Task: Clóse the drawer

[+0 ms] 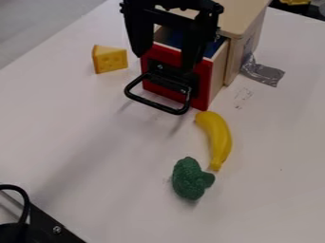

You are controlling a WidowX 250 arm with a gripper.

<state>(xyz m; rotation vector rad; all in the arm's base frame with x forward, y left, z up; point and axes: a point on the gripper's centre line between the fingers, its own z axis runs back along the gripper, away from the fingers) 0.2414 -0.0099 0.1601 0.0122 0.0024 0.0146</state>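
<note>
Lying around the red drawer are toy cheese, banana and broccoli; my hand hangs spread above. Jutting from its box, the drawer points lower left, lengthwise toward upper right.

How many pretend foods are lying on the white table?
3: the cheese beside the drawer, the banana near its front corner, the broccoli by the banana's far tip. Others may be hidden.
</note>
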